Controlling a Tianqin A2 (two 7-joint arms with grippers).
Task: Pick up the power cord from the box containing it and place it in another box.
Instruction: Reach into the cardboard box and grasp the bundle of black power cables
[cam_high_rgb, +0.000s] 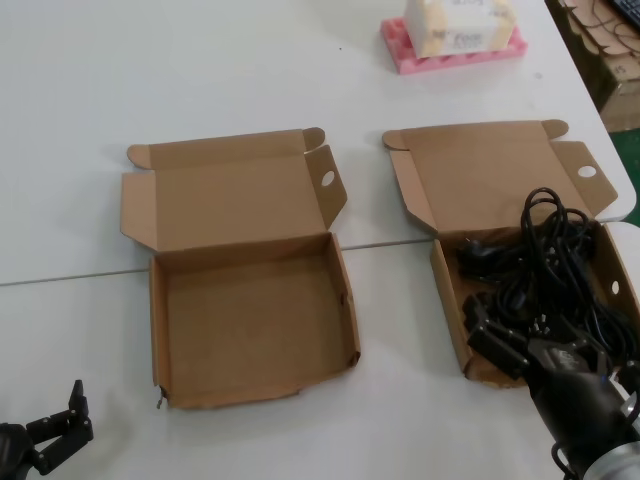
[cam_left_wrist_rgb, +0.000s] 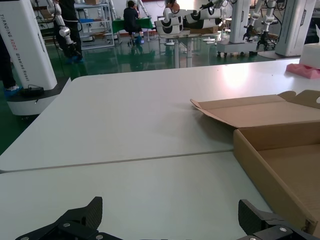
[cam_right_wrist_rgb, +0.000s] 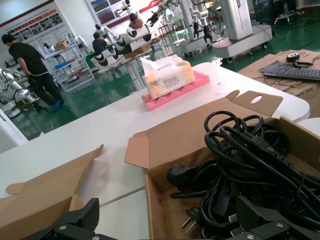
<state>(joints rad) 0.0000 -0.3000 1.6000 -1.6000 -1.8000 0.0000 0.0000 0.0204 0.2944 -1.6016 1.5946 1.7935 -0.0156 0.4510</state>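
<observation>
Two grippers in view. Our right gripper (cam_high_rgb: 545, 352) sits at the near edge of the full box (cam_high_rgb: 449, 285), its jaws spread wide, well above the counter; we cannot tell whether a finger touches the cable. From the right wrist camera the two fingers (cam_right_wrist_rgb: 75, 222) stand far apart, with the cord (cam_right_wrist_rgb: 240, 165) and its plugs lying between and beyond them.

We note the cord as a loose black tangle filling this box's tray, some loops rising above the tray's back wall toward the open lid, plug ends toward the left wall. The box stands on the right side of the counter (cam_high_rgb: 200, 90), lid folded back.

Left of it, apart, the empty box (cam_high_rgb: 158, 330) lies open, lid back; its front wall is uneven and ragged.

Our left gripper (cam_high_rgb: 62, 425) is held well up at the near left corner of the counter, well apart from both boxes, jaws wide; its wrist camera shows the two fingertips (cam_left_wrist_rgb: 85, 215) spread, with the empty box's side wall (cam_left_wrist_rgb: 265, 170) just beyond one of them.

At the far edge of the counter a tissue pack (cam_high_rgb: 460, 25) sits on pink foam (cam_high_rgb: 405, 55).
</observation>
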